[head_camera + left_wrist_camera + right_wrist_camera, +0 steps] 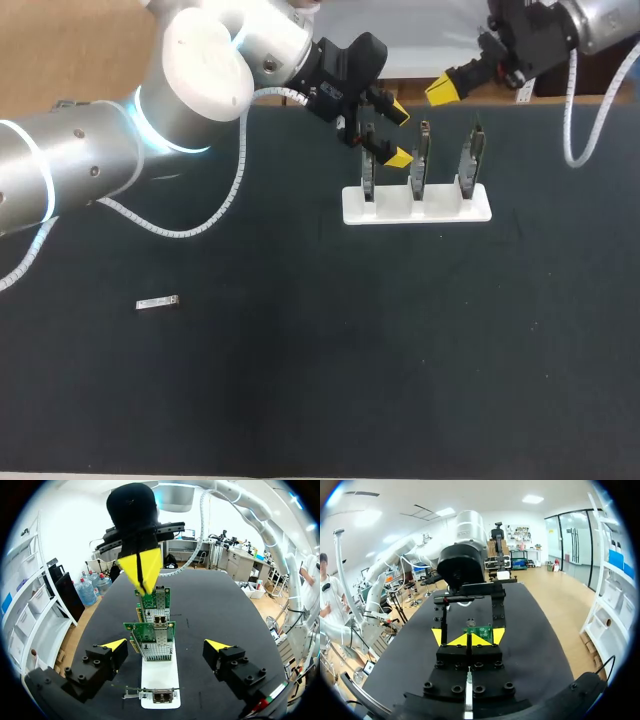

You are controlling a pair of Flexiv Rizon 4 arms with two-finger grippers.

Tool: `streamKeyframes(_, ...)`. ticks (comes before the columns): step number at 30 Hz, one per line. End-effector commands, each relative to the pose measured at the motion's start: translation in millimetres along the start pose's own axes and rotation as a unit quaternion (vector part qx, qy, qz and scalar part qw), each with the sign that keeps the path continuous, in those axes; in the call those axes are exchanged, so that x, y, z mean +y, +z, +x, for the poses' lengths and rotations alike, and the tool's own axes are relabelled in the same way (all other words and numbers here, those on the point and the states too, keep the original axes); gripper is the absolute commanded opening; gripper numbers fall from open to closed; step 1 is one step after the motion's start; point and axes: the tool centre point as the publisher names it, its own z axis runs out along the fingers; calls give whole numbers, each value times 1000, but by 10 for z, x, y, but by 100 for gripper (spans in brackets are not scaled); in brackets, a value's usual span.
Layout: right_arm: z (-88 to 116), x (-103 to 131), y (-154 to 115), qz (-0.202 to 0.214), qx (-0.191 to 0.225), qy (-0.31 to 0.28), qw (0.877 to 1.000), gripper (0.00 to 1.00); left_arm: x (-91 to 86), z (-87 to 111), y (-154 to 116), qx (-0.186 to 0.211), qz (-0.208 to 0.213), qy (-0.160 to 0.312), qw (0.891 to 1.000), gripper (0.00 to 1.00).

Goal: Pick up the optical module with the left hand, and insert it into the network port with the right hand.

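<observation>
The optical module (157, 302), a small silver bar, lies alone on the dark table at the left. My left gripper (399, 136) is far from it, open and empty, beside the leftmost of three upright network cards (368, 172) in a white stand (415, 208). In the left wrist view the left gripper (166, 647) straddles the row of green cards (155, 635) without touching them. My right gripper (438, 92) hangs shut and empty beyond the stand's far side. It faces the left one across the cards (143, 572). The right wrist view shows the shut right gripper (469, 640) with a card (479, 631) just ahead.
The white stand (160, 680) sits near the table's back edge, right of centre. My left arm (190, 90) sweeps across the back left of the table, with its white cable hanging over the surface. The dark tabletop (400, 350) stretches in front of the stand.
</observation>
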Motion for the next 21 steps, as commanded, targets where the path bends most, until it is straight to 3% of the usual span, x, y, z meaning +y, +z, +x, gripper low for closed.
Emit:
streamKeyframes(1,30,138,-131,14,-2,-4,1000,0,30,-8,6,2,3,0,1000,100)
streamKeyframes(21,388,258,-656,2,-5,-24,1000,0,30,-8,6,2,3,0,1000,100)
